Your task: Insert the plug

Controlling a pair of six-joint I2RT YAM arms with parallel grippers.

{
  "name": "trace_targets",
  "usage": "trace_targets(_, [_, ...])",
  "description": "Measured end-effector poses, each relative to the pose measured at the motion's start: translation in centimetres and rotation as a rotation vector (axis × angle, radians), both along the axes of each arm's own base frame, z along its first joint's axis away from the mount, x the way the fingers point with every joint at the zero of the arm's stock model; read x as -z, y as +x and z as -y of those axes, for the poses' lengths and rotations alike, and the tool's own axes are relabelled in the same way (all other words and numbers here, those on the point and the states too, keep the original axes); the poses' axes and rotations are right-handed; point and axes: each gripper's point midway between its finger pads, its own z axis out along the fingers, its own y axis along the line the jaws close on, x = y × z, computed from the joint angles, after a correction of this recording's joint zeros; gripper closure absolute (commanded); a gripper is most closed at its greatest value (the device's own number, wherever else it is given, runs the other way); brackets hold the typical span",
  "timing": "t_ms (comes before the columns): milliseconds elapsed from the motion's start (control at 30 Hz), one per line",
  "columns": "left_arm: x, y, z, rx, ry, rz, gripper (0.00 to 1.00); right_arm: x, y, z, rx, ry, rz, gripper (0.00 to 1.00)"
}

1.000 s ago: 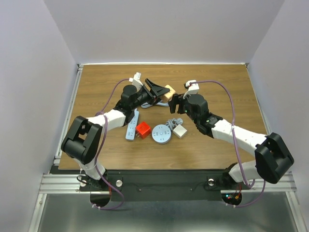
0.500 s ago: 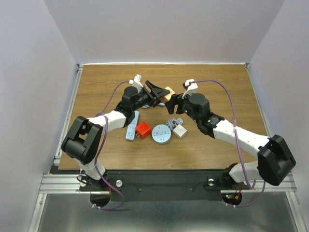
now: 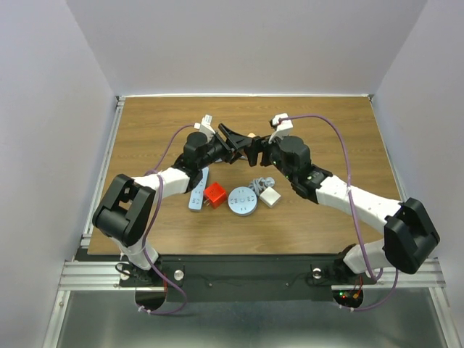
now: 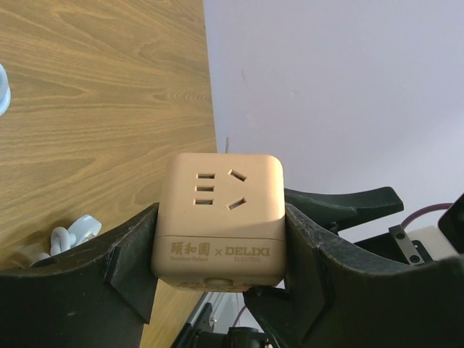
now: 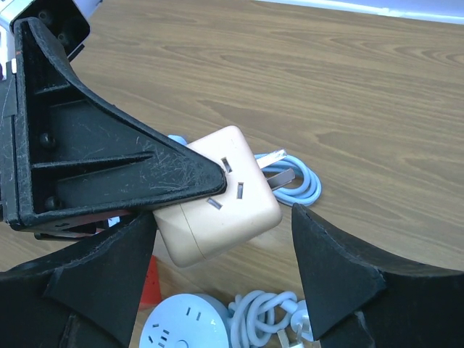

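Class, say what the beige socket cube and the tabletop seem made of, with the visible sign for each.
The beige socket cube: probably moulded plastic, smooth matte; rounded corners, even colour, printed lettering. The tabletop: wood or wood-look laminate, low sheen; brown grain lines, which one cannot be told.

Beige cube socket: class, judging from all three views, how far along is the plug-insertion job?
Done: the left gripper grips the beige cube socket clear of the table, and the slots that show are empty. In hand: the right gripper is open and empty, with the socket seen between its fingers. Left: the cube is itself the plug, its prongs bare; it is not yet inserted.
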Motion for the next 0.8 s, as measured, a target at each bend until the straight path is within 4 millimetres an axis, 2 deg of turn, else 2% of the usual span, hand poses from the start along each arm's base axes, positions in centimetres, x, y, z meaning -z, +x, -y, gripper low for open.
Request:
trace_targets(467, [0.2,-0.2,0.0,0.015,-0.016,0.004,1.0,0.3,-0.2,0.5,0.03,-0.051,0.01,0.21])
trace_targets(567, [1.2,-0.3,0.3,0.016,0.004,-0.01,1.0,1.0,-0.4,0.8,0.036,-0.061,-0.008,0.21])
trace_targets(800, [4.5,-0.5,1.0,-0.001,0.115,-0.057,1.0,4.3,-1.2,2.1,0.087,-0.07,-0.092,0.21])
